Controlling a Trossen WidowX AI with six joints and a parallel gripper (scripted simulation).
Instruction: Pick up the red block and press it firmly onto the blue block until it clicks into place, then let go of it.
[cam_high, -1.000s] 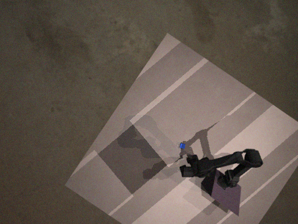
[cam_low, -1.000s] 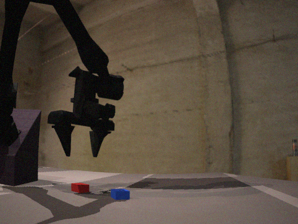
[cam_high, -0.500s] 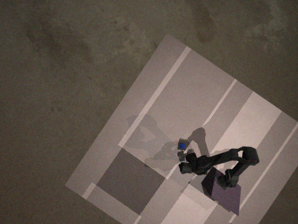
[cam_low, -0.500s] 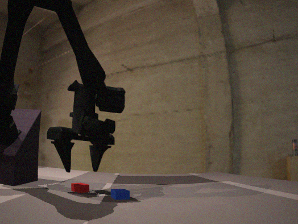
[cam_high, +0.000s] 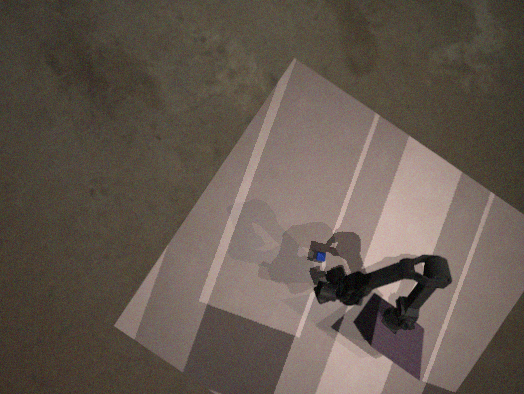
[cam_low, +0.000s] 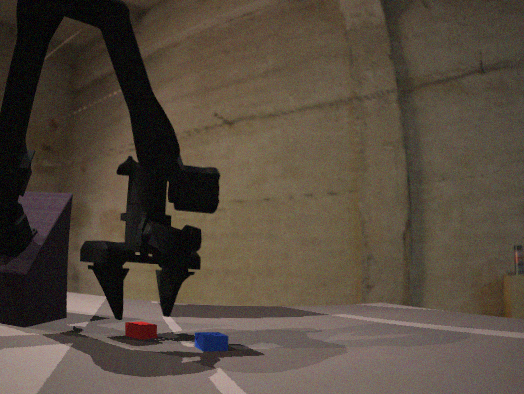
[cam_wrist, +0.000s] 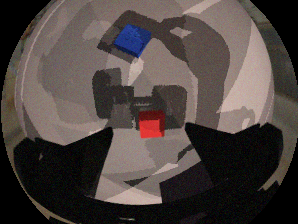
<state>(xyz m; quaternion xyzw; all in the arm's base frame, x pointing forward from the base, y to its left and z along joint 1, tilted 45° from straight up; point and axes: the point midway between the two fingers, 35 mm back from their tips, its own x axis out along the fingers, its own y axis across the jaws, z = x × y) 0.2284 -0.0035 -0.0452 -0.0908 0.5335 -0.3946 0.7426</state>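
Item one, the gripper (cam_high: 334, 281) (cam_low: 143, 317) (cam_wrist: 149, 128): I had it pointing down over the table (cam_high: 310, 125) (cam_low: 425, 360) (cam_wrist: 150, 156), its two fingers spread wide apart, with nothing clamped between them. In the exterior view I saw both fingertips above the table top, and neither touched a block. Item two, the red block (cam_low: 141, 330) (cam_wrist: 151, 125), one piece: it lay flat on the table, and my wrist view showed it framed in the gap between the open fingers, apart from both. From the top I could not make it out, with the arm (cam_high: 390, 275) (cam_low: 145, 110) over that area. Item three, the blue block (cam_high: 321, 257) (cam_low: 211, 342) (cam_wrist: 133, 39), one piece: it sat on the table near the red one, the two not touching, and it lay outside the fingers' gap. Item four, a purple stand (cam_high: 400, 345) (cam_low: 35, 215), slope-topped, beneath the base of the arm. Condition of the pair, as I found it: separate, unstacked.
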